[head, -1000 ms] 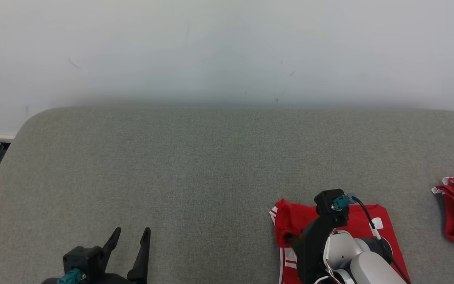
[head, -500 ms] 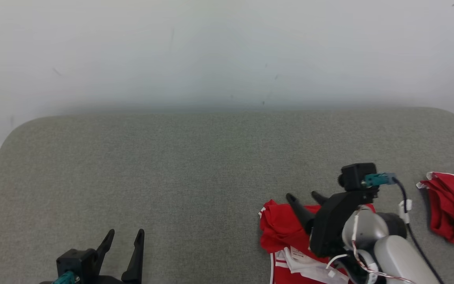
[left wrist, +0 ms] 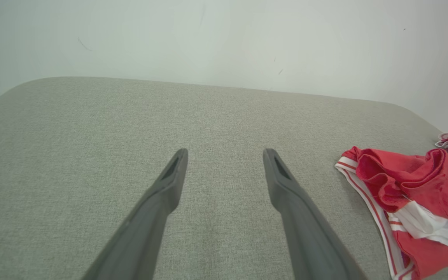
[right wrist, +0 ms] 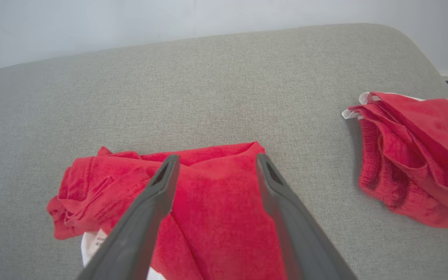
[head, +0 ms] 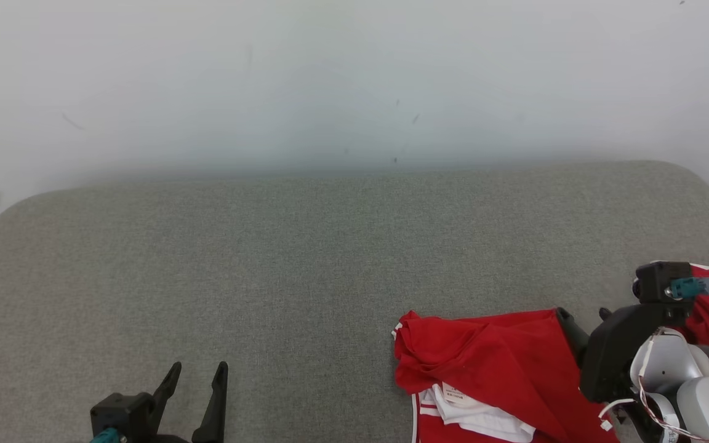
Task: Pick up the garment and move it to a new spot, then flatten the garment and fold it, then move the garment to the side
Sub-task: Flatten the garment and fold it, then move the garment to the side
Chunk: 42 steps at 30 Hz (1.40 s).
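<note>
Red garment (head: 490,357) crumpled on the grey padded table (head: 305,258), both claws released.
The garment lies bunched under the right claw (right wrist: 216,158), whose fingers are spread and hold nothing. A second red garment (right wrist: 410,155) sits apart, to that claw's right. The left claw (left wrist: 226,155), equally spread and empty, has the garment off to its right.

place: lab-like test room | cues: grey fabric-covered table (head: 268,277); bare white wall (head: 330,74)
</note>
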{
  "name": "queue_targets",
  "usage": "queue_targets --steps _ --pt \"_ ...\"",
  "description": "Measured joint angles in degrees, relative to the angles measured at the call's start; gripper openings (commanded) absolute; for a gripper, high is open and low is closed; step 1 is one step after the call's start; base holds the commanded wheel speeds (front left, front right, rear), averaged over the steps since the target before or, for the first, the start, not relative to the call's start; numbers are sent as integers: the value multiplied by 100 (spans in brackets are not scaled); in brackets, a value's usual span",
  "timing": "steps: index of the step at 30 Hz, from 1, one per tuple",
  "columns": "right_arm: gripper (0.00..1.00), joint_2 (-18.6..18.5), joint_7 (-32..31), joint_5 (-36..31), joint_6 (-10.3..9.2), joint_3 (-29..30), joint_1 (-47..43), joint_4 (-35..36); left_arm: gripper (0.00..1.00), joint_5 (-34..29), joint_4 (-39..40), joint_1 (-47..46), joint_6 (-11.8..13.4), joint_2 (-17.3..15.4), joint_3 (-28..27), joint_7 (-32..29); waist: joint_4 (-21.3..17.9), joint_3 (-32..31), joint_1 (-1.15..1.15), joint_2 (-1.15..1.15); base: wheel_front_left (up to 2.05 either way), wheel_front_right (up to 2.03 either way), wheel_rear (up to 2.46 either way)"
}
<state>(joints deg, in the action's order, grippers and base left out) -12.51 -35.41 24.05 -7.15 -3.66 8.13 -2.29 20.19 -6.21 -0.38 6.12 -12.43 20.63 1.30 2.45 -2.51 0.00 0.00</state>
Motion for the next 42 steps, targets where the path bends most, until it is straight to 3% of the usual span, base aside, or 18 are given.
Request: queue_targets --steps 16,36,42 --pt "100 9 -240 -97 0 573 -211 -1076 100 -15 75 -63 -5 2 78 -29 55 193 0 0 0 0 0" --pt "100 -5 -281 -123 12 411 314 -2000 100 -46 102 -254 -16 -8 131 -77 288 442 0 0 0 0 0" --pt "100 -31 -220 -107 109 433 422 -2359 100 -54 116 -355 -60 -10 177 -122 355 527 0 0 0 0 0"
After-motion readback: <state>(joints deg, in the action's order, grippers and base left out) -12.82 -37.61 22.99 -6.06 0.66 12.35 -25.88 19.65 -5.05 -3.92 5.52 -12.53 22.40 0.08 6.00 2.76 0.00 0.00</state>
